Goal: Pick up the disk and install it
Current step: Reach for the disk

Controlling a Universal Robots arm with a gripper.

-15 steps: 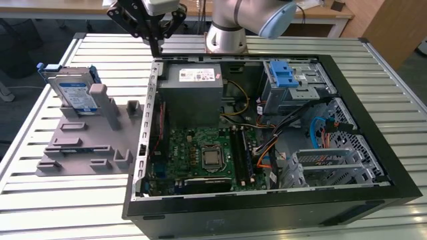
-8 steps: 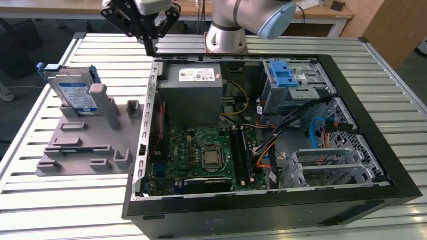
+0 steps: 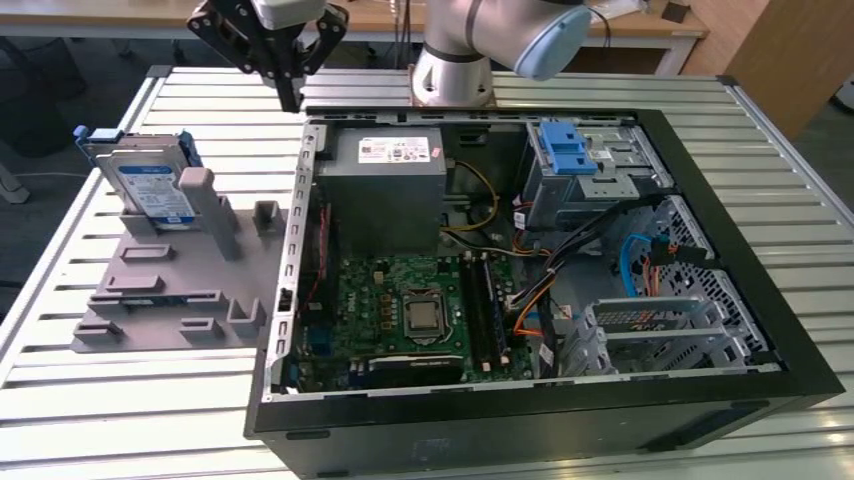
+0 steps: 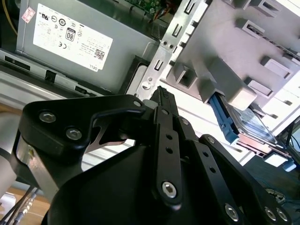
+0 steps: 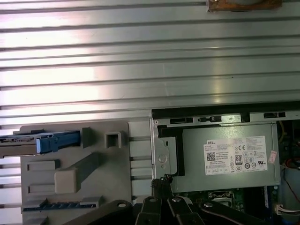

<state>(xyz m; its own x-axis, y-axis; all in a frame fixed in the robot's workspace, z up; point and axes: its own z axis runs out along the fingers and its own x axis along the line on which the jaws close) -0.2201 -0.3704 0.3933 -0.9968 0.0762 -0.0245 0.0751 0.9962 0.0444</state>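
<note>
Exterior view: the gripper (image 3: pixel 288 98), pressed together & empty, is held by the PC case (image 3: pixel 310 200) rim, apart from the disk (image 3: pixel 144 185) stood upright in a grey holder (image 3: pixel 147 300); second wrist view: disk (image 4: pixel 253 126) seen past the tips; first wrist view: disk (image 5: pixel 18 146) seen edge-on, so fingers are best spread & squared to it.

The table (image 3: pixel 787 200) is topped with pale metal slats with dark grooves between them. In the first wrist view the slats (image 5: pixel 140 56) catch broad, bright bands of light. Beyond the table's far edge stands a light wooden desk (image 3: pixel 107 25). Past the far corner at the exterior view's right rises a brown wooden panel (image 3: pixel 781 50). Dark floor (image 3: pixel 40 230) lies off the table's edge at the exterior view's left.
</note>
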